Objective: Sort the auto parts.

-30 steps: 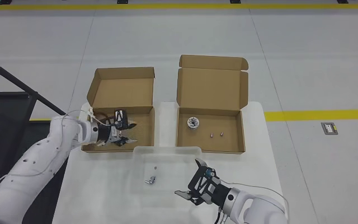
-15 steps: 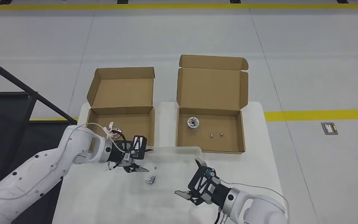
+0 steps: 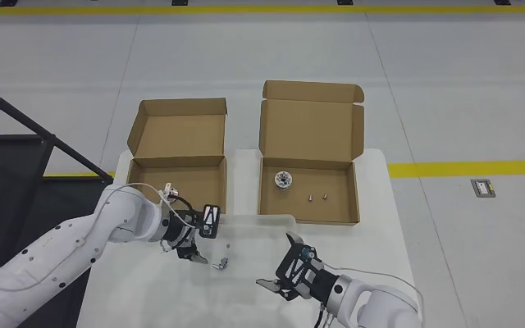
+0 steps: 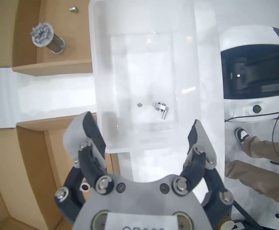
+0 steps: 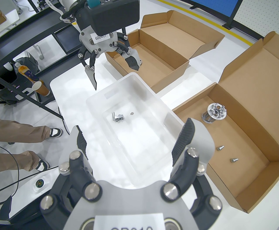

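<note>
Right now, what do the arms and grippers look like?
White-shelled left arm and right arm, black wrists. Left gripper and right gripper alike: silver base plate, white label, black linkages, pale fingers with black ribbed pads. Thin cable loops at the left wrist.

Probably a robotics lab or factory test hall; a pale polished floor (image 3: 246, 66) carries yellow lane lines (image 3: 459, 169); well beyond the right gripper (image 5: 135, 130) stand black-framed workbenches (image 5: 37, 37) and a blue partition panel (image 5: 218, 6).

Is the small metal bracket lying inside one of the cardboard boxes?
No, the small metal bracket lies on the floor of the clear plastic tray.
</note>
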Robot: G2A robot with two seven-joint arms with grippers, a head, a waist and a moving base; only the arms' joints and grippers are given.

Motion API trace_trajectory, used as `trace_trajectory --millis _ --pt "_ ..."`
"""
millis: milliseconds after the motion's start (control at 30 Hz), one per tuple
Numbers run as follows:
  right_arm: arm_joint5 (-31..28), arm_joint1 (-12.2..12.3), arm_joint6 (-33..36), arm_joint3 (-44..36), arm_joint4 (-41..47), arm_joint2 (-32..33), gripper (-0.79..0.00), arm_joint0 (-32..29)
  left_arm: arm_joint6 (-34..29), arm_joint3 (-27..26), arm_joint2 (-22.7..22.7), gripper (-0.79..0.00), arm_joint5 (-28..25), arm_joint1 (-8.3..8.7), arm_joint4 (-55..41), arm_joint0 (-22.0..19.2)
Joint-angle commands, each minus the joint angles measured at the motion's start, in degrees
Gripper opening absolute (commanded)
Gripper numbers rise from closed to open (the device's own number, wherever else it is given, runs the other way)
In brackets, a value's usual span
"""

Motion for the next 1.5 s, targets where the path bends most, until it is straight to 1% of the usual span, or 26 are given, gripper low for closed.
trace_trajectory --millis 0,67,100,233,333,467,567,633,667,933,1000,1033,1200,1367,1467 --pt "0.0 0.0 0.0 0.0 0.0 0.0 0.0 0.0 -1.54 -0.03 1.49 0.0 -1.3 -0.02 -0.84 0.71" --pt "0.0 0.0 0.0 0.0 0.0 0.0 0.0 0.0 -2.01 0.3 1.37 0.0 -1.3 -0.21 -3.64 0.79" --pt "0.0 0.0 0.0 0.0 0.0 0.0 0.0 0.0 -3.3 0.19 1.52 0.0 -0.97 -0.44 -4.46 0.9" --pt "0.0 0.0 0.0 0.0 0.0 0.0 0.0 0.0 -11.73 -1.59 1.92 0.0 7.53 -1.85 -10.76 1.67" --pt "0.0 0.0 0.0 0.0 0.0 0.0 0.0 0.0 -18.82 -2.95 2.18 0.0 12.29 -3.02 -17.43 1.68" --pt "0.0 0.0 0.0 0.0 0.0 0.0 0.0 0.0 -28.45 -2.99 3.1 0.0 18.93 -5.11 -24.28 1.58" --pt "0.0 0.0 0.0 0.0 0.0 0.0 0.0 0.0 -33.36 -1.2 3.59 0.0 23.07 -6.99 -27.64 1.23" --pt "0.0 0.0 0.0 0.0 0.0 0.0 0.0 0.0 -35.54 0.16 3.86 0.0 25.08 -8.33 -30.15 1.15" --pt "0.0 0.0 0.0 0.0 0.0 0.0 0.0 0.0 -36.02 0.43 3.91 0.0 25.15 -8.78 -30.82 1.04" --pt "0.0 0.0 0.0 0.0 0.0 0.0 0.0 0.0 -36.02 0.43 3.91 0.0 25.15 -8.78 -30.82 1.04" --pt "0.0 0.0 0.0 0.0 0.0 0.0 0.0 0.0 -35.26 2.92 3.44 0.0 28.43 -8.73 -32.86 1.95" --pt "0.0 0.0 0.0 0.0 0.0 0.0 0.0 0.0 -35.42 3.32 3.15 0.0 30.22 -8.86 -33.85 2.34" --pt "0.0 0.0 0.0 0.0 0.0 0.0 0.0 0.0 -37.4 2.77 2.84 0.0 36.18 -9.96 -34.01 3.72" --pt "0.0 0.0 0.0 0.0 0.0 0.0 0.0 0.0 -40.34 2.12 3.3 0.0 40.98 -11.56 -33.84 5.11" --pt "0.0 0.0 0.0 0.0 0.0 0.0 0.0 0.0 -41.88 1.96 3.32 0.0 42.61 -12.52 -34.2 5.65"
